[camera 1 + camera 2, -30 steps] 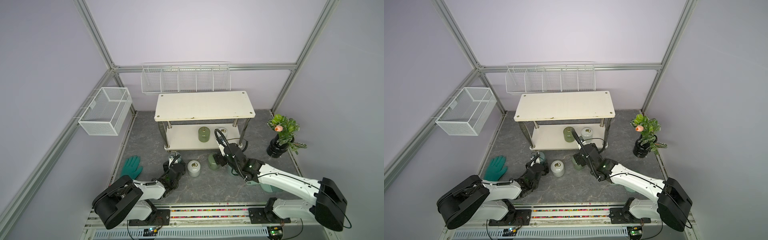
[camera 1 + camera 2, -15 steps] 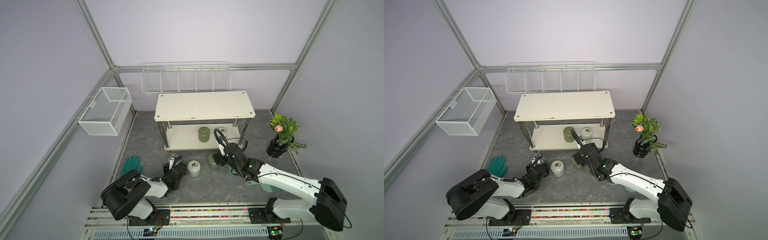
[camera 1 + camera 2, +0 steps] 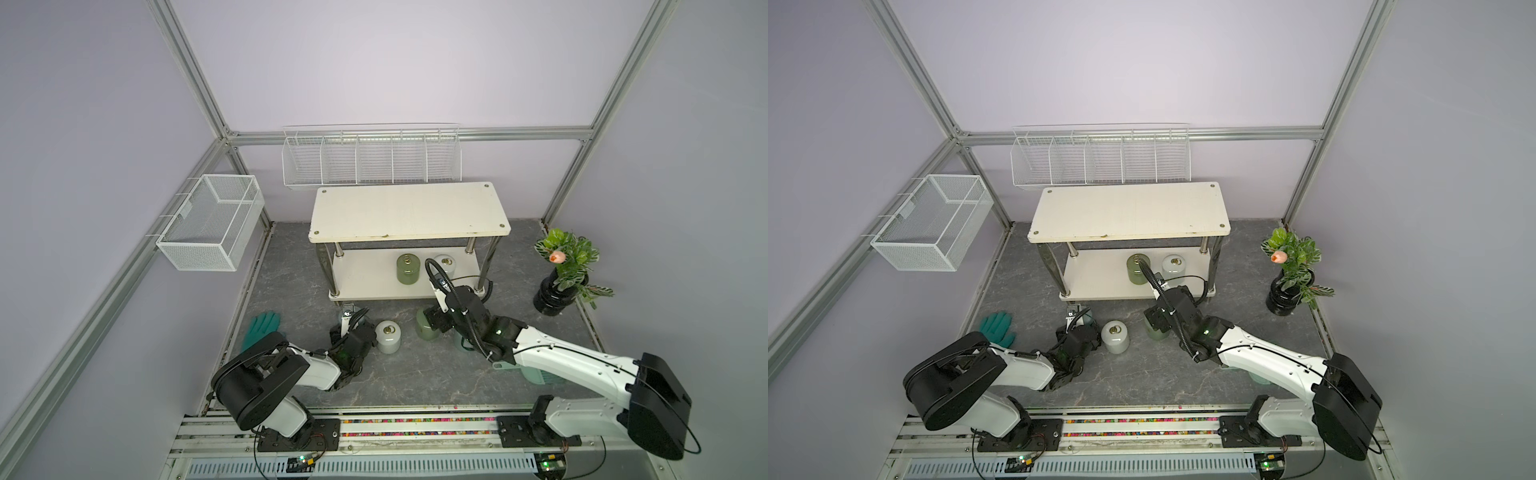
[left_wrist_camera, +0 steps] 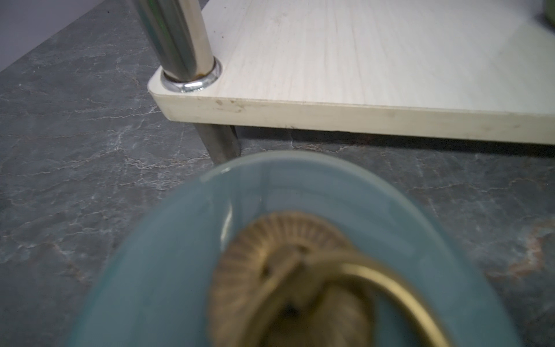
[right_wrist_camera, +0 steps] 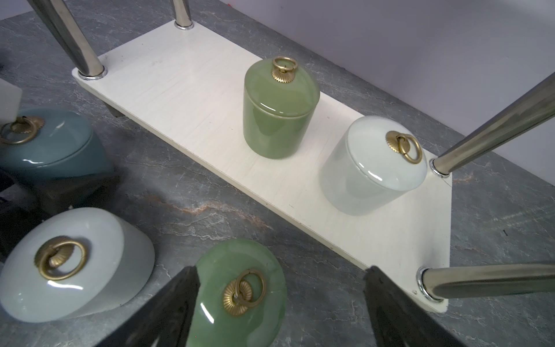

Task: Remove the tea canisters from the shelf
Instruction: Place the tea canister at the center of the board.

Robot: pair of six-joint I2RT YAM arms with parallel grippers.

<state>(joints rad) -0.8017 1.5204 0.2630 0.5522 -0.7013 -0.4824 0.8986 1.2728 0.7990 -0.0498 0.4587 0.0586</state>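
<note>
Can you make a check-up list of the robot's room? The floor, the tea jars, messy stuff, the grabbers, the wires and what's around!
Surface: dark grey marbled floor.
Job's things: shelf top board bare; shelf green canister and shelf white canister on its lower board; floor white canister, floor green canister and blue canister are off it.
Clutter: teal glove on the floor.
Grippers: right gripper open, above the floor green canister; left gripper at the blue canister, grip unclear.
Cables: black cable arches off the right wrist.
Surroundings: side wire basket, back wire basket, potted plant.
</note>
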